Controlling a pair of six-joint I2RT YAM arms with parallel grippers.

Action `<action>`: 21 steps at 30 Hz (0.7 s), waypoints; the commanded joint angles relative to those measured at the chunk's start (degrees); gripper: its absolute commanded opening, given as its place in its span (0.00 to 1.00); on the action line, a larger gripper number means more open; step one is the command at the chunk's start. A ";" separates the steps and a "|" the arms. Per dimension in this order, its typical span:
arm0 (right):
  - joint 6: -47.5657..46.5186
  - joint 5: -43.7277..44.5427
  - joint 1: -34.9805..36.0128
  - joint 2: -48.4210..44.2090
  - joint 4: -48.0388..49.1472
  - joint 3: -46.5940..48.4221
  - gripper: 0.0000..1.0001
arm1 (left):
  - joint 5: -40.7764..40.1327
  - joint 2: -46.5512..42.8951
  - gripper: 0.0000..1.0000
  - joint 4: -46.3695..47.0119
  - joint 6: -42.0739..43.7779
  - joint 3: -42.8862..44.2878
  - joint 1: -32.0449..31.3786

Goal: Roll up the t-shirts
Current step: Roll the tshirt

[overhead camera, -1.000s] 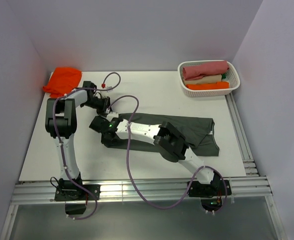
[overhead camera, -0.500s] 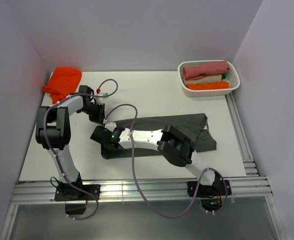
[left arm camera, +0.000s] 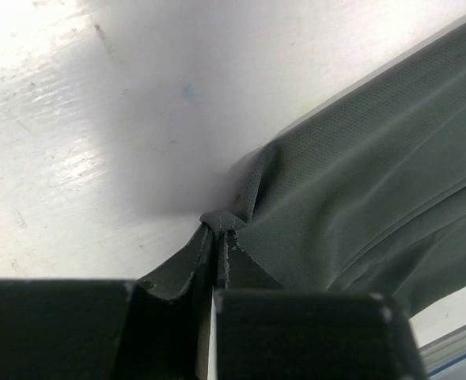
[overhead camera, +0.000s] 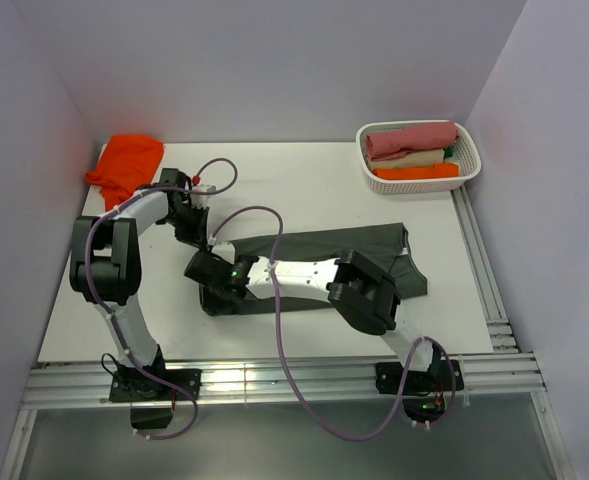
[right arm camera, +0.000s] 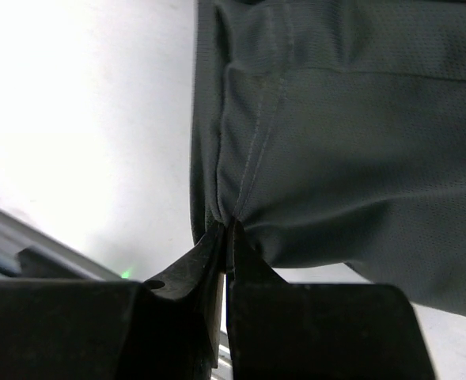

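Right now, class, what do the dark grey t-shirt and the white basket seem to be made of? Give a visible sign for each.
The dark grey t-shirt: soft matte knit, possibly fine mesh; dotted texture, stitched seam, limp folds. The white slotted basket: probably moulded plastic; regular openwork wall.

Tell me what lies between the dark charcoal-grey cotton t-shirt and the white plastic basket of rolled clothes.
Nothing: the top external view shows only bare white table between the dark grey t-shirt and the white lattice basket.

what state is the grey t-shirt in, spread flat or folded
Folded: the grey t-shirt lies as a narrow long band, no sleeves spread out.
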 commanded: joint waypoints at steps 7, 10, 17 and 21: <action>1.83 -2.21 -1.75 -7.94 10.68 -7.82 0.02 | -9.06 -1.31 0.12 -1.55 -2.81 5.86 -5.32; 3.15 -2.40 -2.37 -9.70 14.29 -11.78 0.01 | -11.26 -1.30 0.16 -2.61 -2.98 7.45 -7.18; 6.75 -2.48 -3.69 -14.09 22.20 -20.74 0.00 | -15.48 0.45 0.22 -4.81 -3.69 10.35 -11.13; 7.81 -2.66 -4.22 -14.89 25.63 -24.35 0.00 | -17.50 1.94 0.24 -5.33 -4.13 11.40 -13.94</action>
